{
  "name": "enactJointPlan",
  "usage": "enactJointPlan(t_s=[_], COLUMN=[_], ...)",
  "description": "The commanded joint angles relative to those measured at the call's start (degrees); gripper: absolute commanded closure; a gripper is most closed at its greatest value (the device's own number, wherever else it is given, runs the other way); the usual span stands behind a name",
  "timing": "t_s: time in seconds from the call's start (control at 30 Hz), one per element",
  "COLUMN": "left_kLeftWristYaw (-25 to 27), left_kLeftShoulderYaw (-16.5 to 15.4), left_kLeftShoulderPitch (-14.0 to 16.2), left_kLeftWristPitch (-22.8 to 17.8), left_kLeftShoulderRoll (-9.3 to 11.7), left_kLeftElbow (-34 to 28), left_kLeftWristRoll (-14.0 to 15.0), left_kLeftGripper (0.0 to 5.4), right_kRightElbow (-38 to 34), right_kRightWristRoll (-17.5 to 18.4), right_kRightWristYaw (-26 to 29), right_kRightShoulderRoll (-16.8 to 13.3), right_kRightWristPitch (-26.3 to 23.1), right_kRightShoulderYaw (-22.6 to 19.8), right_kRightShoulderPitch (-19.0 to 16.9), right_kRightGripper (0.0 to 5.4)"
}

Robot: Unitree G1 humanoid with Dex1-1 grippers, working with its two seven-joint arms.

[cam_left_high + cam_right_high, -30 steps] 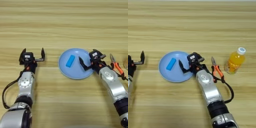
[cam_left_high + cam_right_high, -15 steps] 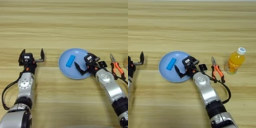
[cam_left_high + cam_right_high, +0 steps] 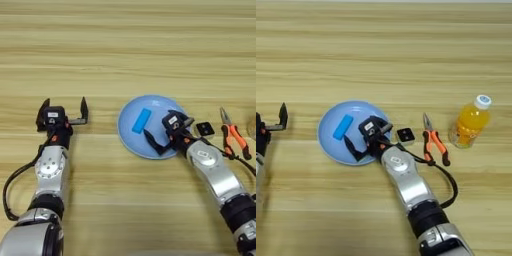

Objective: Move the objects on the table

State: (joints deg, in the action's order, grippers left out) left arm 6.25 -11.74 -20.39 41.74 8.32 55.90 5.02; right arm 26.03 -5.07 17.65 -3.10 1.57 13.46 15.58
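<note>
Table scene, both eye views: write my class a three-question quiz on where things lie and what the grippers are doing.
1. True or false: the blue block lies on the plate.
2. Which thing stands furthest to the robot's right? A) pliers B) bottle C) black-and-white piece
3. Fill in: the right gripper is over the plate's ____ side, fingers open; the left gripper is open, apart from everything.

Key: 1 true; 2 B; 3 right.
</note>
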Motion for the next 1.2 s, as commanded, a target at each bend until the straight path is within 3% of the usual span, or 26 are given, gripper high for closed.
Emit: enactJointPlan(t_s=[0.03,0.3,0.73,1.2], left_kLeftWristYaw=[-0.4,-0.8,-0.8,-1.0], left_kLeftShoulderYaw=[0.0,0.1,0.0,0.0], left_kLeftShoulderPitch=[0.8,1.2,1.5,0.9], left_kLeftWristPitch=[0.3,0.2,0.1,0.1], left_kLeftShoulderRoll=[0.1,0.0,-0.1,-0.3], left_kLeftElbow=[-0.8,-1.4,-2.0,-1.7], left_kLeftWristRoll=[-0.1,-0.1,0.0,0.0], left_kLeftGripper=[0.00,0.00,0.00,0.00], right_kRightElbow=[2.3,3.6,-9.2,-13.0], right_kRightWristRoll=[3.0,5.1,8.9,9.6], right_kRightWristYaw=[2.8,6.0,12.9,13.1], right_kRightShoulderRoll=[0.9,1.4,0.4,-0.6], right_kRightWristPitch=[-2.5,-6.9,-18.1,-20.9], right_kRightShoulderYaw=[-1.4,-1.7,1.4,2.4], right_kRightShoulderPitch=[0.9,1.3,-6.1,-9.8], right_kRightGripper=[0.04,0.04,0.04,0.04])
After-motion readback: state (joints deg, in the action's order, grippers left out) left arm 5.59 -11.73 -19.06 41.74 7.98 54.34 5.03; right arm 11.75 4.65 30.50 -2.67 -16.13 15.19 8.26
